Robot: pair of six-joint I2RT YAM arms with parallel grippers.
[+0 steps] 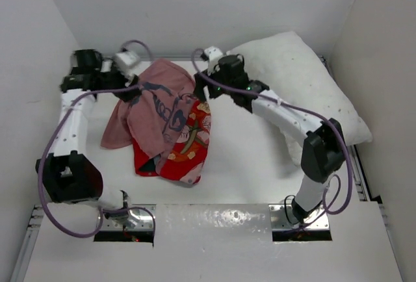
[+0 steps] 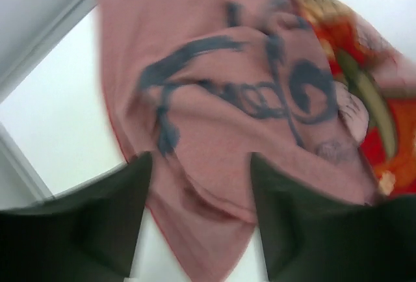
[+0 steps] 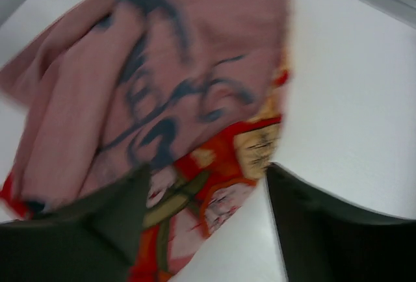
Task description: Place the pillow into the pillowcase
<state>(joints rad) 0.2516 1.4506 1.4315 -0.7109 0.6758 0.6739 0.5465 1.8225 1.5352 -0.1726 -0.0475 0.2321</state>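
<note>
The pillowcase (image 1: 166,119) lies crumpled on the table at centre left, with faded pink inside on top and red print below. The white pillow (image 1: 305,74) leans in the back right corner, partly behind the right arm. My left gripper (image 1: 133,82) is above the cloth's upper left edge. In the left wrist view that gripper (image 2: 200,158) has its jaws apart, and the pillowcase (image 2: 227,113) lies well below them. My right gripper (image 1: 200,87) is above the cloth's upper right edge. Its jaws (image 3: 208,168) also stand apart over the red printed hem of the pillowcase (image 3: 195,191).
White walls close in on the left, back and right of the white table (image 1: 247,165). Metal rails run along the left and right sides of the table. Purple cables (image 1: 49,158) loop beside both arms.
</note>
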